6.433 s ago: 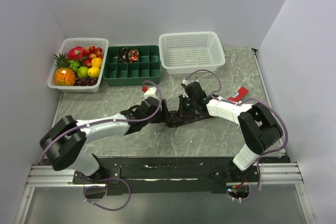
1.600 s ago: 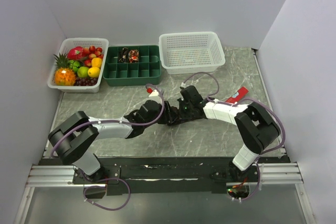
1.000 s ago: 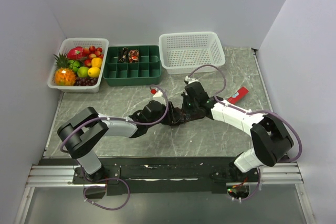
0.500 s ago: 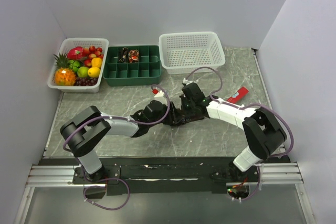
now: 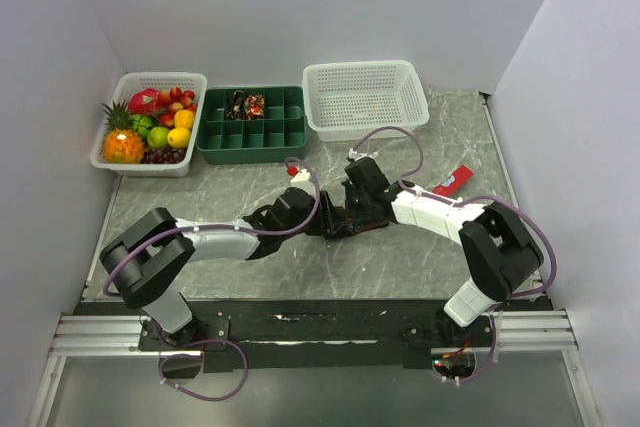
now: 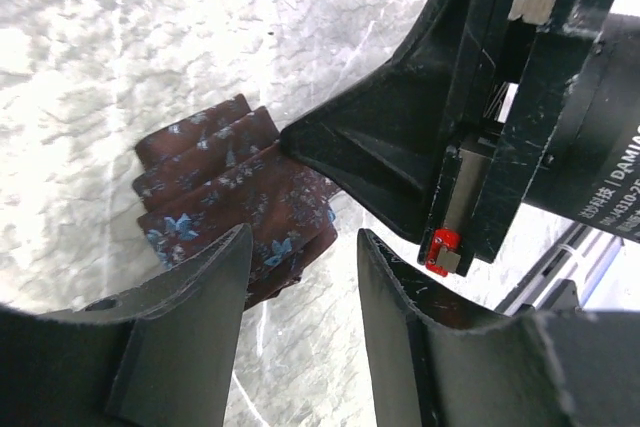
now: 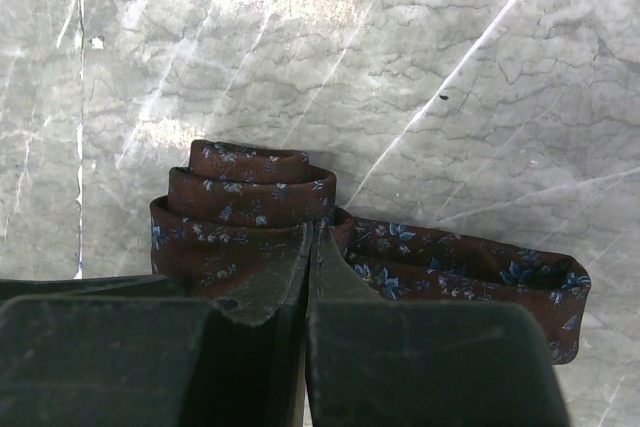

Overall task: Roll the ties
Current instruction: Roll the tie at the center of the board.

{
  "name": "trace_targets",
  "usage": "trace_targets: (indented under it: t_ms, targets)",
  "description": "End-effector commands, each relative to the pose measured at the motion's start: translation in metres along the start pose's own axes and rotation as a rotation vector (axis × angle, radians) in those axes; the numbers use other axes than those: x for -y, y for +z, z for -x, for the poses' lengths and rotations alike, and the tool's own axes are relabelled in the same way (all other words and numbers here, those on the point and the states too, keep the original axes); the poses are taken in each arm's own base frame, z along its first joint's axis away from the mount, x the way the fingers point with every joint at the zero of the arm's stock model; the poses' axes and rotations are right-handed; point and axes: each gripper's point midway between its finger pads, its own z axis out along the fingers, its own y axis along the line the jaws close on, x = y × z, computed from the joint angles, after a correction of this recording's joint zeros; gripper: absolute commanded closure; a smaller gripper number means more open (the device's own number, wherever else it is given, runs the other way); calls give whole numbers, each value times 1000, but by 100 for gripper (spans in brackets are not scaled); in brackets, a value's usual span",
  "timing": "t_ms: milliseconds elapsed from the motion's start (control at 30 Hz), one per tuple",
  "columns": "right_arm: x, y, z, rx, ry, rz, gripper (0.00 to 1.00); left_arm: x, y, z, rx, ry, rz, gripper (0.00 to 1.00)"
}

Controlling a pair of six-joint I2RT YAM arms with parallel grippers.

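Observation:
A dark brown tie [image 5: 343, 221] with small blue flowers lies mid-table, mostly rolled. In the right wrist view the roll [image 7: 245, 202] sits just past my fingertips and a short tail [image 7: 470, 272] runs right. My right gripper [image 7: 315, 232] is shut, its tips pinching the fabric at the roll's edge; in the top view it [image 5: 352, 209] is over the tie. My left gripper [image 6: 300, 277] is open, its left finger over the roll [image 6: 225, 192], the gap over the roll's edge and bare table. In the top view it [image 5: 318, 217] is just left of the tie. Other rolled ties [image 5: 247, 104] sit in the green tray.
A green compartment tray [image 5: 252, 132] stands at the back, a white mesh basket [image 5: 365, 97] to its right, and a fruit basket [image 5: 148, 122] to its left. A small red bar [image 5: 452, 181] lies right of the arms.
The left arm has come right, close against the tie, and the tie's loose length has shortened into a roll. In the last half second both arms barely shifted.

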Motion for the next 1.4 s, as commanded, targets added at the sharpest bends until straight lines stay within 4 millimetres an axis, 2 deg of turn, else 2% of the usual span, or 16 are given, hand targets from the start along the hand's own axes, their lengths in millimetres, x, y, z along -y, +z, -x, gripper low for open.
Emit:
trace_targets:
  t_ms: [0,233,367,600,667,700,767,800,900,967,1100,1233,1367]
  targets:
    - [-4,-13,17,63,8,5,100,6,-3,11,12,32,15,49]
    - [-7,-25,26,96,15,18,100,-9,-11,14,34,6,98,48]
    - [-6,-32,31,123,20,11,100,-15,2,3,-15,28,119,48]
    - [25,-42,33,127,90,-71,98,-14,16,-15,-60,30,105,49]
    - [43,-45,30,127,139,-91,86,-16,18,-18,-67,33,112,50]
    - [47,-46,28,124,152,-94,75,-16,19,-18,-69,37,112,50]
    - [64,-49,24,128,184,-118,61,-17,20,-21,-74,41,120,50]
    - [69,-50,23,129,193,-129,48,-17,20,-21,-74,40,121,50]
    - [88,-53,17,119,226,-159,28,-19,21,-25,-81,43,129,50]
    - [97,-49,11,92,252,-155,22,-20,22,-27,-84,42,130,50]
    - [106,-39,-1,25,291,-144,22,-20,25,-31,-90,50,143,50]
    - [106,-29,-15,-31,326,-102,25,-23,26,-35,-99,59,157,50]
    - [101,-27,-17,-35,341,-68,29,-23,28,-37,-105,62,162,50]
